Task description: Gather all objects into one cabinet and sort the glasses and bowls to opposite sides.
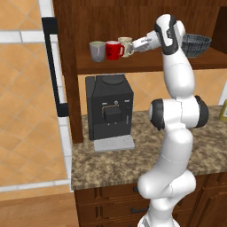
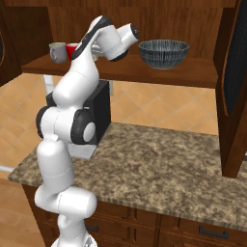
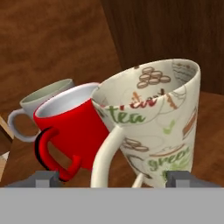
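End effector [image 3: 113, 179]: in the hand view we see its two dark tips spread wide, one on either side of the cream mug's base, pinching nothing.
Cream mug [image 3: 153, 127]: right in front of the tips, on the cabinet shelf [image 1: 146, 66], touching or just beside the red mug; which, we cannot tell.
Red mug [image 3: 74, 131]: next behind, handle toward the camera.
Grey cup [image 3: 41, 105]: farthest of the three, at the end of the row.
Bowl [image 2: 164, 53]: on the same shelf, well apart from the cups, at the opposite side.
Step in hand: we judge the cream mug has been set down, so we would draw the hand straight back, keeping both tips clear of its handle so that it does not tip against the red mug.
Count: three cups, one bowl, one shelf board.
Tabletop [image 2: 159, 164]: granite, below the shelf, carrying a black coffee machine [image 1: 108, 111].
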Controlling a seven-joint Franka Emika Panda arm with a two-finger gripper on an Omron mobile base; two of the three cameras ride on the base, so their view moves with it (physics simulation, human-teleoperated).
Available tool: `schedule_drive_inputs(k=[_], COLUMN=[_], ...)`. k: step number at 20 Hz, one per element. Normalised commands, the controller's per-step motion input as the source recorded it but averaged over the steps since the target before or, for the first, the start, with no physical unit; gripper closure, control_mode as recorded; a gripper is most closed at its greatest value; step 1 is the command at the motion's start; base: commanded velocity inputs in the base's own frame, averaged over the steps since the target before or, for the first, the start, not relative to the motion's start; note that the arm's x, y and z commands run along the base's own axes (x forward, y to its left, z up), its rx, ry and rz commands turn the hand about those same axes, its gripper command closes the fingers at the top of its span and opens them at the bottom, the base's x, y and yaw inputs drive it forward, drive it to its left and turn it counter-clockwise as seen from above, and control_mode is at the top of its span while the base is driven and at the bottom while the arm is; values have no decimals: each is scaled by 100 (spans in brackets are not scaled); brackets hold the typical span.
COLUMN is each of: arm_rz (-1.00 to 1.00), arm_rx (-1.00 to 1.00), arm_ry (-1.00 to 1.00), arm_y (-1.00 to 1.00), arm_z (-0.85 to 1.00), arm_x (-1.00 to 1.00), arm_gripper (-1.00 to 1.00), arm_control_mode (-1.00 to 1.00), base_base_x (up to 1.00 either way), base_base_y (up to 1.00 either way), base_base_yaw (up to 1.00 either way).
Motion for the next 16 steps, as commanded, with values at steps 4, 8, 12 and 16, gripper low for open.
schedule_drive_inputs(k=[4,8,12,16], arm_rz=[0,0,-6,-17], arm_rx=[-3,-5,-2,0], arm_ry=[-5,-14,-17,-17], arm_y=[0,0,0,0], arm_z=[0,0,0,0], arm_x=[-53,-69,-94,-99], arm_gripper=[-100,-100,-100,-100], arm_control_mode=[-100,-100,-100,-100], base_base_x=[0,0,0,0], base_base_y=[0,0,0,0], base_base_yaw=[0,0,0,0])
